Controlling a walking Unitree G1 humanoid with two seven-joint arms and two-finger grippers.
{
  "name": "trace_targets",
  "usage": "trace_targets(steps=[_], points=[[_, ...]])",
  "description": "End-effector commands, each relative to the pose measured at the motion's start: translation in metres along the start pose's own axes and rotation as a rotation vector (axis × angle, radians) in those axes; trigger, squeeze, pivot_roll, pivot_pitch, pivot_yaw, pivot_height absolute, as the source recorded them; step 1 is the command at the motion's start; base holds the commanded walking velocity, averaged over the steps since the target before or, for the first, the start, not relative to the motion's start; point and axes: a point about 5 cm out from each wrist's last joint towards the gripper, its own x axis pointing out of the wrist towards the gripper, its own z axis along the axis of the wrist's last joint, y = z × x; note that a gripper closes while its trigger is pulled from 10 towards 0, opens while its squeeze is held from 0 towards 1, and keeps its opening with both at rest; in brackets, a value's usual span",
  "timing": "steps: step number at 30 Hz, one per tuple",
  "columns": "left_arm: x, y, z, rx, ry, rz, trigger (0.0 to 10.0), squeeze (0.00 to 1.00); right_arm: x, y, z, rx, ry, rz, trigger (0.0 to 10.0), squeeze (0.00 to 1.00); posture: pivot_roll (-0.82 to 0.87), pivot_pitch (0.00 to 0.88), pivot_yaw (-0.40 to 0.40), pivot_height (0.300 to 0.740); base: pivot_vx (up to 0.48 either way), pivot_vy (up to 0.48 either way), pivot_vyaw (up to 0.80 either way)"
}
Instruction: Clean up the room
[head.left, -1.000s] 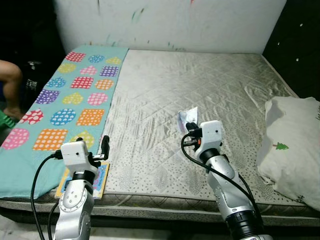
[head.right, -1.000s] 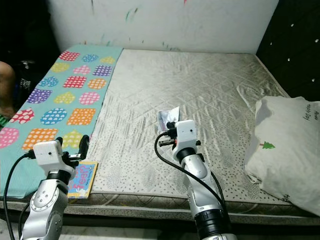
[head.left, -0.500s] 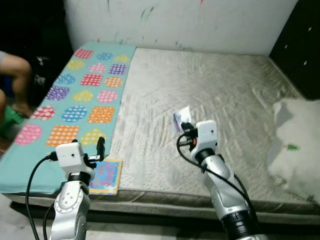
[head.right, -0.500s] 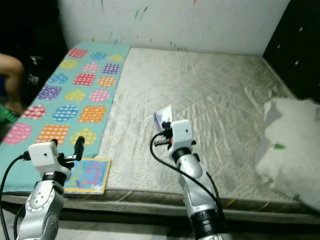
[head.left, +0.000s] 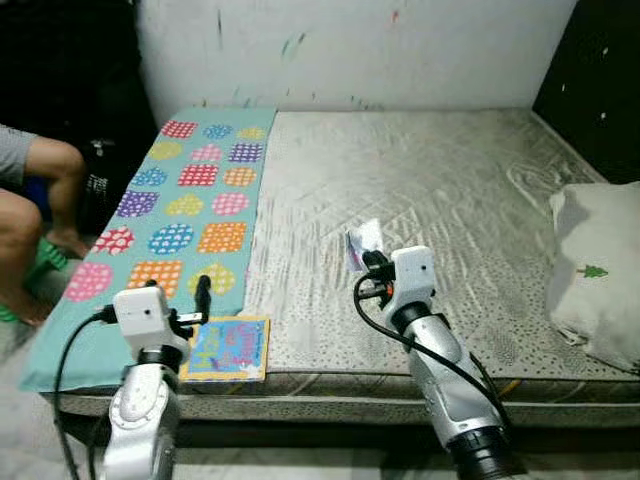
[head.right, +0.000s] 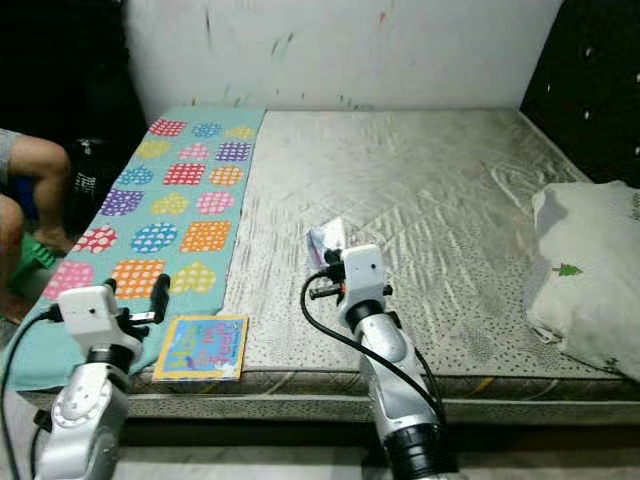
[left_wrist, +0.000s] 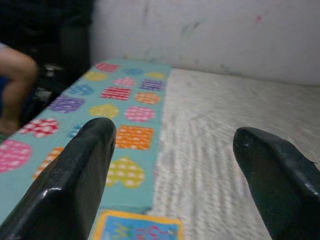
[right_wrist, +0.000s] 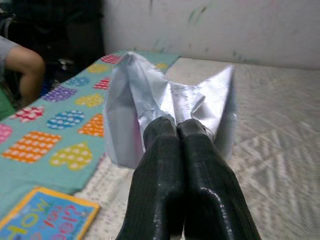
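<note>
Grey quilted mattress (head.left: 440, 190) against a white wall; right gripper (right_wrist: 175, 131) pinches a silver wrapper (right_wrist: 131, 107), left gripper (left_wrist: 172, 150) spread above a picture book (head.left: 230, 347).

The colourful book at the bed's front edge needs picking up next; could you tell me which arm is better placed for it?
Left, probably. The left gripper hangs open just beside the book, while the right gripper is shut on a silver wrapper farther along the mattress.

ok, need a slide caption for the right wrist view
Right gripper shut on a crumpled silver wrapper, held above the bed near the teal patterned mat.
</note>
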Motion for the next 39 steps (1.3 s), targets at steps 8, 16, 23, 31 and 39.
trace_targets(steps=[8, 16, 23, 31, 39], points=[[0.0001, -0.0001, 0.0053, 0.003, -0.024, -0.032, 10.0, 0.0, 0.0019, 0.0006, 0.0037, -0.003, -0.009, 0.013, 10.0, 0.0, -0.11, 0.0, 0.042, 0.74, 0.0, 0.0, 0.0], [0.0008, -0.0016, 0.0057, -0.001, -0.024, -0.044, 10.0, 0.0, 0.0025, 0.0004, 0.0048, 0.002, -0.016, 0.006, 10.0, 0.0, -0.11, 0.0, 0.045, 0.74, 0.181, 0.0, 0.0], [0.0009, -0.0021, 0.0055, -0.003, -0.021, -0.05, 10.0, 0.0, 0.002, -0.0006, 0.0041, 0.007, -0.015, -0.002, 10.0, 0.0, -0.11, 0.0, 0.048, 0.74, 0.243, 0.0, 0.0], [-0.0001, -0.0029, 0.0045, -0.006, -0.017, -0.055, 10.0, 0.0, 0.0015, -0.001, 0.0031, 0.001, -0.011, -0.01, 10.0, 0.0, -0.11, 0.0, 0.051, 0.74, 0.261, 0.0, 0.0], [-0.0001, -0.0027, 0.0045, -0.005, -0.015, -0.057, 10.0, 0.0, 0.0007, -0.0023, 0.0021, -0.001, -0.008, -0.019, 10.0, 0.0, -0.11, 0.0, 0.054, 0.74, 0.275, 0.0, 0.0]])
